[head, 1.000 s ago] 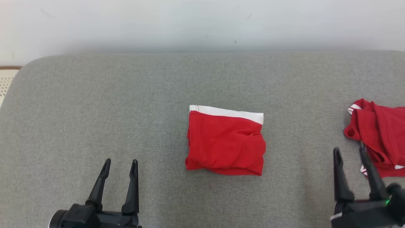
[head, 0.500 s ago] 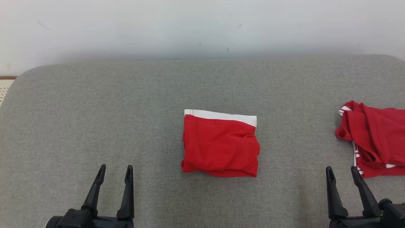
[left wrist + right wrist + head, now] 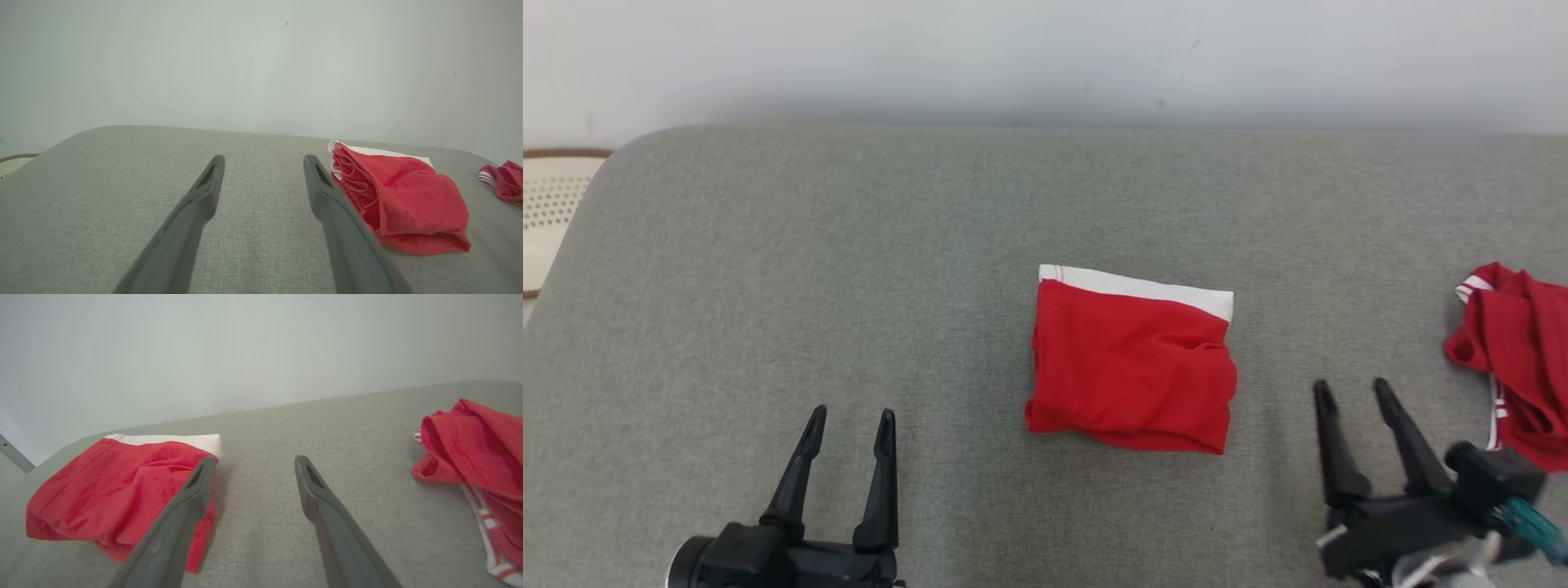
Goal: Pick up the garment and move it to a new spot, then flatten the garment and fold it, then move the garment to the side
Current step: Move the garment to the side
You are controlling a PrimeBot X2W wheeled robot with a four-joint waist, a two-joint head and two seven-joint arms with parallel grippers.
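Garment (image 3: 1131, 363): lay folded, red with white band, on grey cushion (image 3: 768, 269)
Left gripper (image 3: 851, 418): fingers stood apart, empty
Right gripper (image 3: 1352, 388): fingers stood apart, empty, near Garment

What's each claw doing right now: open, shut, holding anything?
Left claw: open, holding nothing.
Right claw: open, holding nothing, beside the folded red garment but apart from it.

garments 2: folded garment (image 3: 1131, 367), crumpled garment (image 3: 1515, 367) | tools 2: left tool (image 3: 854, 413), right tool (image 3: 1351, 384) | cushion (image 3: 768, 286) 1
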